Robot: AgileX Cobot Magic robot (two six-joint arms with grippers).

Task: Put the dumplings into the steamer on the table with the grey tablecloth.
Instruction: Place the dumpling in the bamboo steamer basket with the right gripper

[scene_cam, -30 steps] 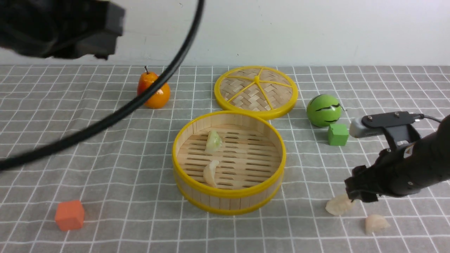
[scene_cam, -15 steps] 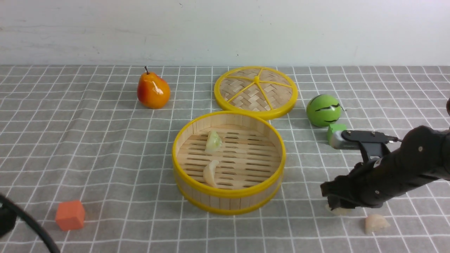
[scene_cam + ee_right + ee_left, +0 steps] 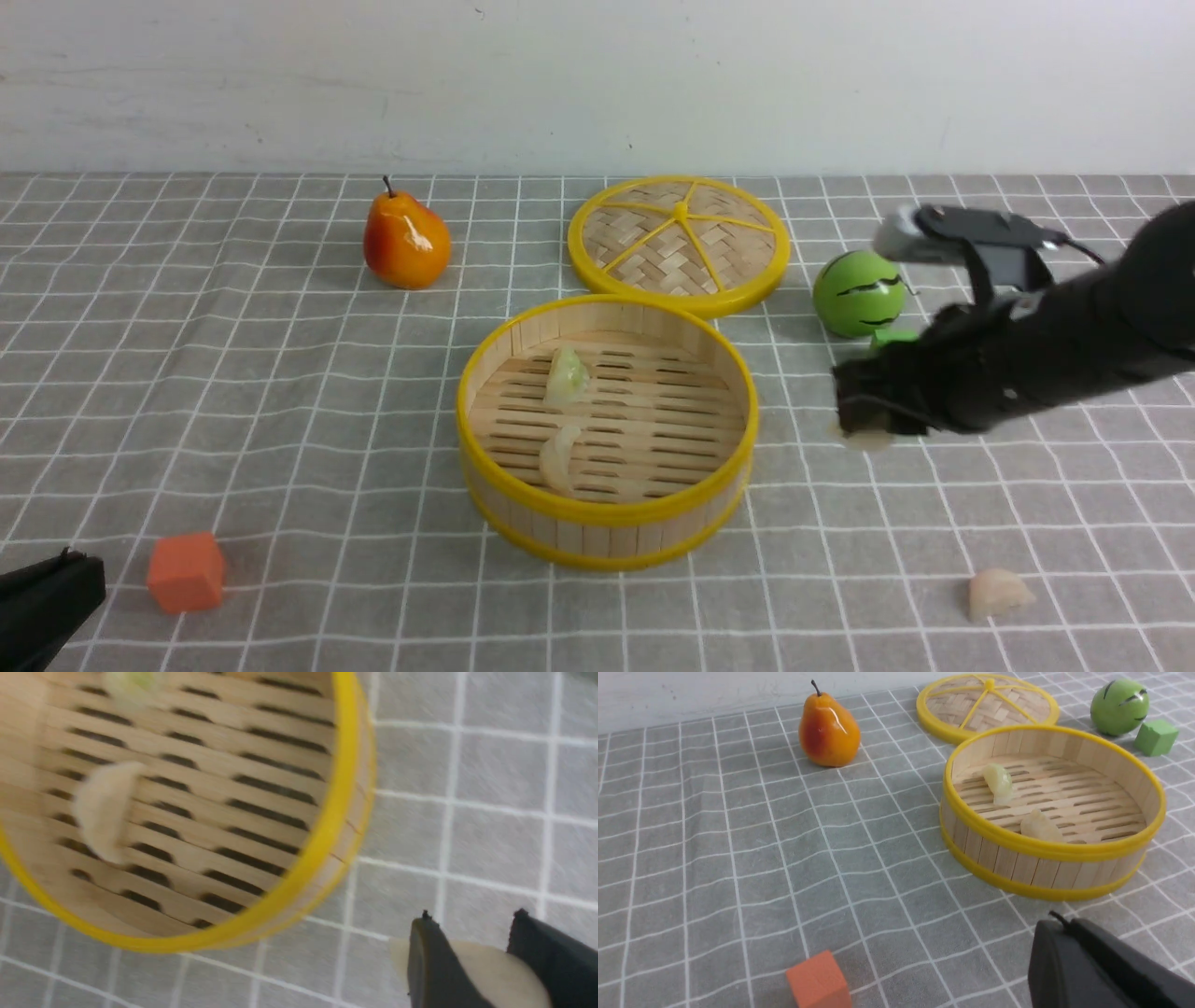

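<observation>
The steamer (image 3: 607, 511) stands mid-table on the grey tablecloth (image 3: 280, 373). On its slatted floor lie a pale green dumpling (image 3: 567, 375) and a whitish one (image 3: 560, 459). My right gripper (image 3: 864, 415) hovers above the cloth just right of the steamer, shut on a third whitish dumpling (image 3: 866, 437). In the right wrist view that dumpling (image 3: 495, 970) sits pinched between the fingers of the right gripper (image 3: 472, 914), beside the steamer's rim (image 3: 322, 826). Another dumpling (image 3: 997, 594) lies on the cloth at front right. My left gripper (image 3: 47, 597) is raised at front left, shut and empty, as the left wrist view (image 3: 1057, 921) confirms.
A flat woven lid (image 3: 680, 233) lies behind the steamer. A pear (image 3: 406, 243) stands at back left. A green striped ball (image 3: 859, 292) and a partly hidden green cube (image 3: 887, 338) are behind my right arm. An orange cube (image 3: 187, 571) sits near my left gripper.
My right gripper closed on the whitish dumpling, lifted it off the cloth and carried it up toward the steamer. My left arm dropped back to the front-left corner.
</observation>
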